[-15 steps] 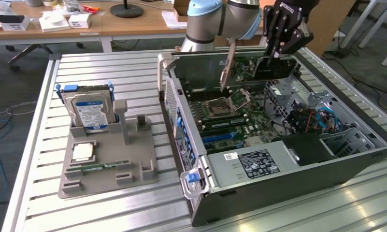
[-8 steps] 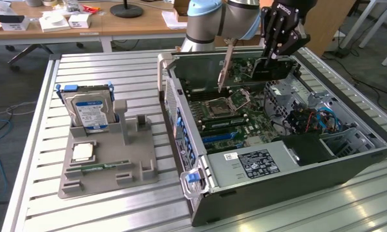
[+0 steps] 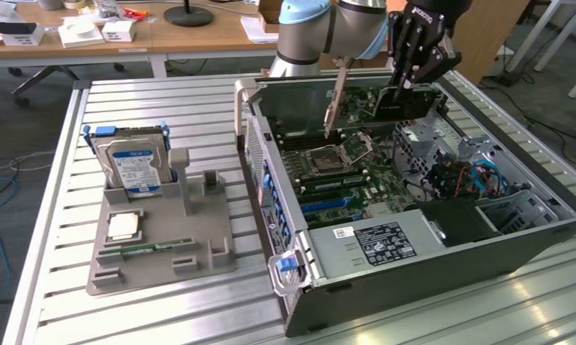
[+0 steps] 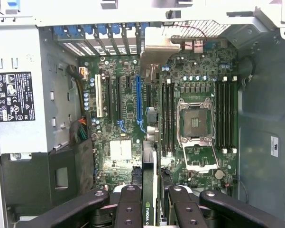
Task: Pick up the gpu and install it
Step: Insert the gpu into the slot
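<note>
Inside the dark grey computer case (image 3: 431,287) you have a green motherboard (image 4: 128,95) speckled with silver and black parts. It is striped by one long blue slot (image 4: 138,102), a white slot (image 4: 98,102) and several black ones. Over the case's far end, your gripper (image 3: 403,83) is black. The gpu (image 3: 408,106) shows a black face, a silver bracket (image 3: 334,97) and a small green logo patch on its edge. Within the case, note the blue cables (image 3: 480,176) and the silver power supply (image 3: 338,253) with its black, white-printed label. Beside the case, the hard drive (image 3: 134,169) is silver with a blue-white label. It stands in a plain grey holder (image 3: 163,244) on the silver slatted table (image 3: 134,100).
</note>
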Robot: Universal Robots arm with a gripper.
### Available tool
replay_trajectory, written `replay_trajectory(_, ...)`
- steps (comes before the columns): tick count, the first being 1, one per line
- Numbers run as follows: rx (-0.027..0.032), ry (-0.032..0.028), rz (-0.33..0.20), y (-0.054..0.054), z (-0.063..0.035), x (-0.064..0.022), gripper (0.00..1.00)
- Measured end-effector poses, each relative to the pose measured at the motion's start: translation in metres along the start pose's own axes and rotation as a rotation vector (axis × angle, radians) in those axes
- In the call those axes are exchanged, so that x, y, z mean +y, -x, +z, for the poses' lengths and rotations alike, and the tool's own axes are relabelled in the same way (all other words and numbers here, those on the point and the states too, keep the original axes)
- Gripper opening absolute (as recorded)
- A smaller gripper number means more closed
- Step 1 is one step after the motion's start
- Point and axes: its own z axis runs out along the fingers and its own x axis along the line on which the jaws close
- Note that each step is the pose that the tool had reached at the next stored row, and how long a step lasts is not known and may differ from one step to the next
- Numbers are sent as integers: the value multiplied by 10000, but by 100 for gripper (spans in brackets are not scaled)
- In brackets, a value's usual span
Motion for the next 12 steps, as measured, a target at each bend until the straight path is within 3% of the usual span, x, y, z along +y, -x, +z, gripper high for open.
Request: replay_trajectory(12, 3, 0, 0, 0, 77, 1, 25)
